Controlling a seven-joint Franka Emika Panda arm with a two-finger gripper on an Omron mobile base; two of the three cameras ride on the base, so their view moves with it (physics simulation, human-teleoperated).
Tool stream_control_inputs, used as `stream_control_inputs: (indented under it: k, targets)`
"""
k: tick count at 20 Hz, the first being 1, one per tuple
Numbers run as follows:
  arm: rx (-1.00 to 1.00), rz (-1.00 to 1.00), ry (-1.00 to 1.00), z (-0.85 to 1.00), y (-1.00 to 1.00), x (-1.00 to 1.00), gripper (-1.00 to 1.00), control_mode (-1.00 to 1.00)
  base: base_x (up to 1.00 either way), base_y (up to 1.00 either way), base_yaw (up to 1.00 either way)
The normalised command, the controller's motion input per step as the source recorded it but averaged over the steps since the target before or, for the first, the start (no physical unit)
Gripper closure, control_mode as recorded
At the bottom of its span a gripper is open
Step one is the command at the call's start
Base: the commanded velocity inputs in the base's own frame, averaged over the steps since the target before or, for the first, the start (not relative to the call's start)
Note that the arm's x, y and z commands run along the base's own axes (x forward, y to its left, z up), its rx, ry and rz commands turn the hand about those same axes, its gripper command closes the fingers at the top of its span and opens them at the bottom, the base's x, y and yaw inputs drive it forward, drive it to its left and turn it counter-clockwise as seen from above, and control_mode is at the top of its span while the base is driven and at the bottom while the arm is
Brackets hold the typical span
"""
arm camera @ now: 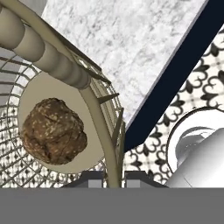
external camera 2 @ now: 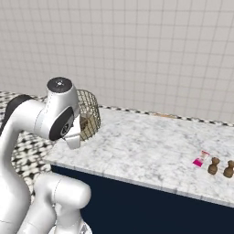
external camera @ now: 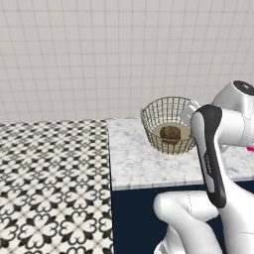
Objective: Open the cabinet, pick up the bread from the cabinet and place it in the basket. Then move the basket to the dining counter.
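Hand view: the basket (arm camera: 101, 114) rim is apparently pinched between closed fingers (arm camera: 92, 176); the bread (arm camera: 54, 131) could be spilled if tilted.

Gripper (arm camera: 113, 177) clamped on basket rim (arm camera: 103, 131)

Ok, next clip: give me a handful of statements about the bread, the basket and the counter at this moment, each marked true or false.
1. The bread lies inside the basket. True.
2. The basket stands on the patterned floor. False: it stands on the marble dining counter, near its corner.
3. In the hand view the gripper has the basket's rim wire between its fingertips. True.
4. The basket lies tipped on its side. False: it is upright, mouth up.
5. Two small brown pieces and a pink packet sit far along the counter from the basket. True.
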Motion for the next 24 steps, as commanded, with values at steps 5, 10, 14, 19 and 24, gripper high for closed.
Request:
stream_control_inputs:
  k: [5, 10, 14, 19, 24]
  targets:
    - [0.02, 0.03, 0.05, -0.32, -0.27, 0.95, 1.0, -1.0, 0.0, 0.0, 0.0]
    - [0.02, 0.07, 0.1, -0.6, -0.31, 1.0, 1.0, -1.0, 0.0, 0.0, 0.0]
    - [0.01, 0.03, 0.07, -0.49, -0.16, 0.97, 1.0, -1.0, 0.0, 0.0, 0.0]
    - [0.0, 0.0, 0.08, -0.52, -0.15, 0.79, 1.0, -1.0, 0.0, 0.0, 0.0]
    - [0.0, 0.04, 0.09, -0.58, -0.22, 0.62, 1.0, -1.0, 0.0, 0.0, 0.0]
